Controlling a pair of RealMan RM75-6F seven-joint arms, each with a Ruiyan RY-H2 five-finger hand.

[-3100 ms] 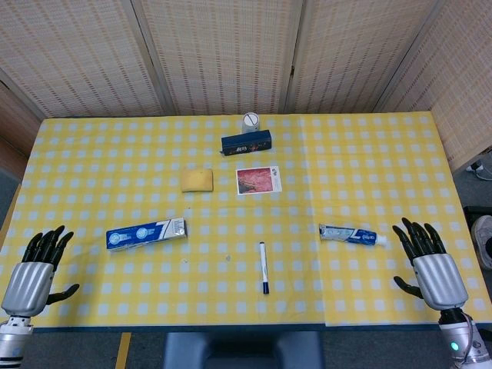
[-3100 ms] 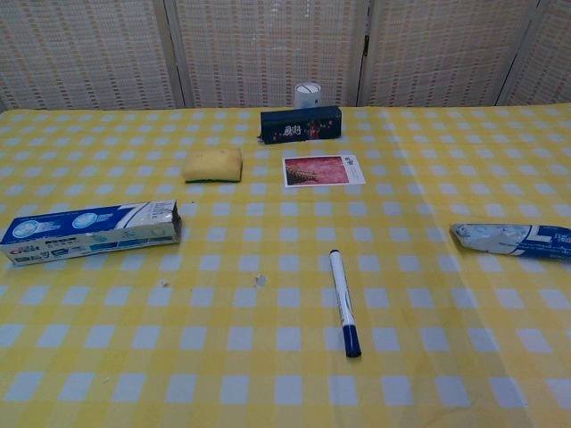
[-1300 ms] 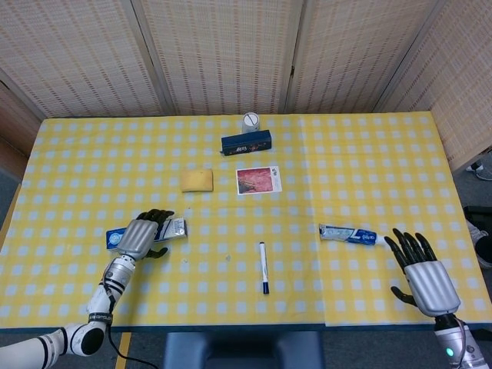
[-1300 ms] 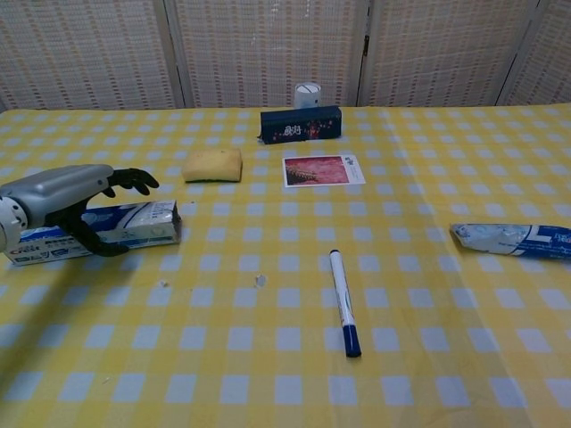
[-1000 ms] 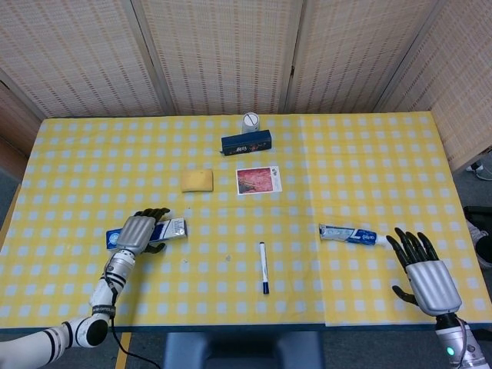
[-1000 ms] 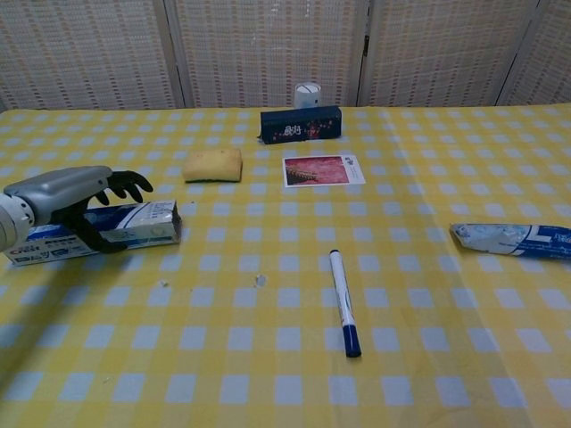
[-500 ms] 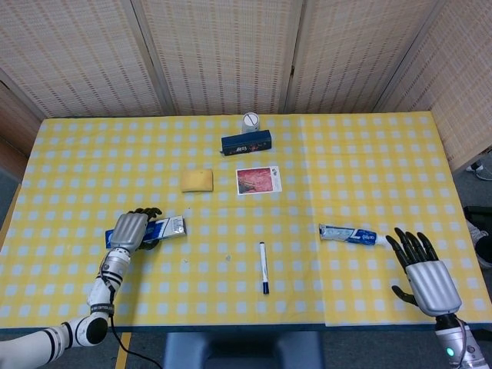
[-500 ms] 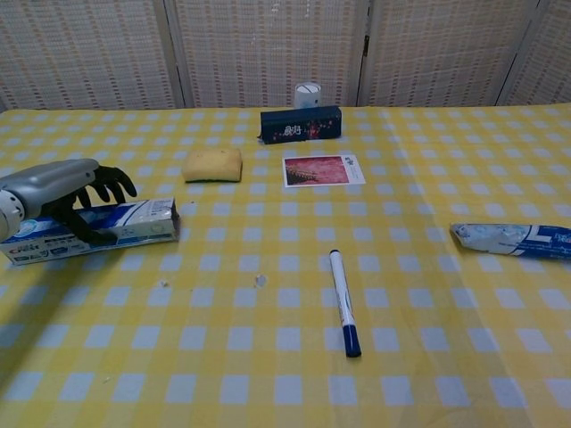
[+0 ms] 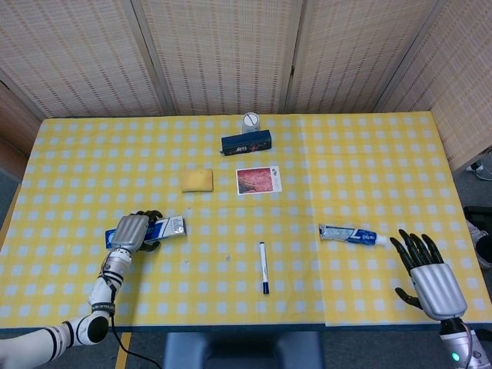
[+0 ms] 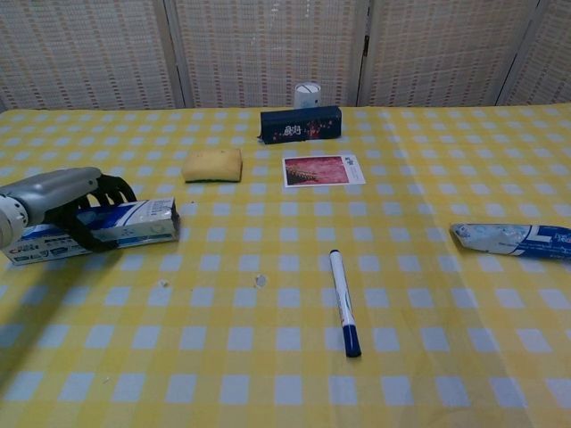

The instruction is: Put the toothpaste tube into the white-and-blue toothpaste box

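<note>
The white-and-blue toothpaste box lies flat at the left of the yellow checked table, its open end pointing right. My left hand sits over the box's left half, fingers curled over the far side and thumb on the near side, gripping it. The chest view shows the same hand wrapped around the box. The toothpaste tube lies at the right, cap pointing right; its left part shows in the chest view. My right hand is open, fingers spread, near the front edge, a little right of the tube's cap and apart from it.
A pen lies in the middle front, also seen in the chest view. Further back are a yellow sponge, a picture card, a dark blue box and a small white jar.
My left hand came in from the front left edge onto the box and its fingers closed around it. My right hand drew back slightly toward the front edge, staying open.
</note>
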